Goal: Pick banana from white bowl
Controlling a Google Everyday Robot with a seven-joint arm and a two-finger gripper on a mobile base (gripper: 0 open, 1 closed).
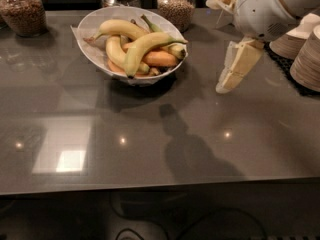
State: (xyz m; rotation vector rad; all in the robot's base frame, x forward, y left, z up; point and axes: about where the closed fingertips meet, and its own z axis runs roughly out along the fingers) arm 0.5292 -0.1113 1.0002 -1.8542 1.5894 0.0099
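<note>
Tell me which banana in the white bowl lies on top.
The long greenish-yellow banana, lying diagonally across the others in the white bowl; the rest are paler yellow or orange. The gripper hangs right of the bowl.

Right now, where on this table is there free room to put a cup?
The widest bare patch is the front of the table, from the white bowl to the near edge. A narrower gap lies between the bowl and the gripper, hanging over the right side. Crowded: the glass jars along the back, the stacked dishes at the right edge.
</note>
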